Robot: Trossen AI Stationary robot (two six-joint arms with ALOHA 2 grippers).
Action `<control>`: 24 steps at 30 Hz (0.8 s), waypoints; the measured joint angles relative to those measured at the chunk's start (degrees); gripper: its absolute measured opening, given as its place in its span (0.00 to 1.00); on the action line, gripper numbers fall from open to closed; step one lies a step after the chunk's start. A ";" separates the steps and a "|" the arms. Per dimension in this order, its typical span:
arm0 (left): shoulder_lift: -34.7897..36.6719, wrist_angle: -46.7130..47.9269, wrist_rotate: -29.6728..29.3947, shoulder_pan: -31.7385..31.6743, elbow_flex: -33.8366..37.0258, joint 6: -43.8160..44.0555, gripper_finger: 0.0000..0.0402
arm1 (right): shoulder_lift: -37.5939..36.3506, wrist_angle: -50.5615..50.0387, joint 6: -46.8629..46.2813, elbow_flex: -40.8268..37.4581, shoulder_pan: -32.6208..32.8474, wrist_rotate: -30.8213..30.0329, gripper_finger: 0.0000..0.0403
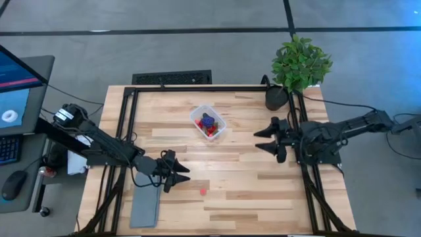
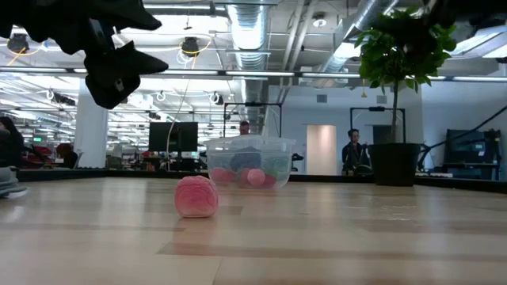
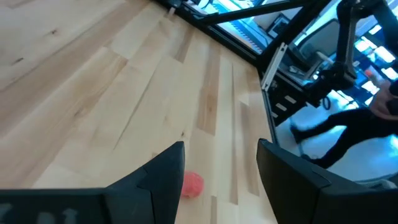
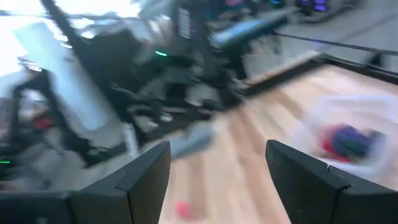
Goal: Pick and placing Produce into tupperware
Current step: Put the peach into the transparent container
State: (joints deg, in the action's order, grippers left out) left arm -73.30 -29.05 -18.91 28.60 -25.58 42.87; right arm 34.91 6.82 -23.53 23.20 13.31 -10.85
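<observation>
The clear tupperware (image 1: 208, 123) stands at the table's far middle with purple and red produce in it; it also shows in the low view (image 2: 249, 162) and blurred in the right wrist view (image 4: 348, 140). One small pink piece (image 1: 202, 191) lies alone on the wood toward the near edge (image 2: 196, 196). My left gripper (image 1: 186, 174) hovers open just left of that piece, above the table, and the piece (image 3: 191, 185) peeks out beside one of its fingers. My right gripper (image 1: 258, 140) is open at the right side, off the table top, pointing toward the tub, with nothing between its fingers (image 4: 217, 149).
A potted green plant (image 1: 300, 62) stands at the far right corner. A flat grey slab (image 1: 146, 205) lies at the near left, below the left arm. Black frame rails (image 1: 129, 125) run along the left, far and right edges. Bare wood lies between the pink piece and the tub.
</observation>
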 joint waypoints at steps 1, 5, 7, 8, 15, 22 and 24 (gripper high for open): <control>0.00 0.22 -0.42 0.00 0.00 0.01 0.47 | -1.24 -2.53 0.00 -0.32 -0.69 -0.77 0.71; 0.02 1.38 -1.61 0.00 0.00 0.17 0.47 | -3.84 -13.19 0.49 -0.40 -3.70 -3.60 0.71; 0.02 2.70 -1.76 0.00 0.00 0.98 0.47 | -4.32 -19.40 0.01 -0.40 -5.33 -5.70 0.71; 0.02 3.26 -1.71 0.00 -0.01 1.05 0.47 | -4.39 -21.55 -3.17 -0.43 -6.00 -5.76 0.71; 0.02 4.56 -1.08 0.42 -0.02 -2.64 0.47 | -4.29 -11.44 11.88 -0.41 -4.78 6.75 0.71; -1.41 5.58 -1.48 0.43 -1.06 -7.76 0.47 | -4.28 -8.25 18.24 -0.40 -6.63 9.45 0.71; -3.54 6.80 -0.71 0.50 -2.94 -10.00 0.47 | -4.26 -8.10 17.99 -0.40 -8.11 10.95 0.71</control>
State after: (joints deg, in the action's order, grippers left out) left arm -76.83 -22.25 -19.62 29.10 -28.53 32.87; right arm 30.65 -1.28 -5.54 22.81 5.20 0.10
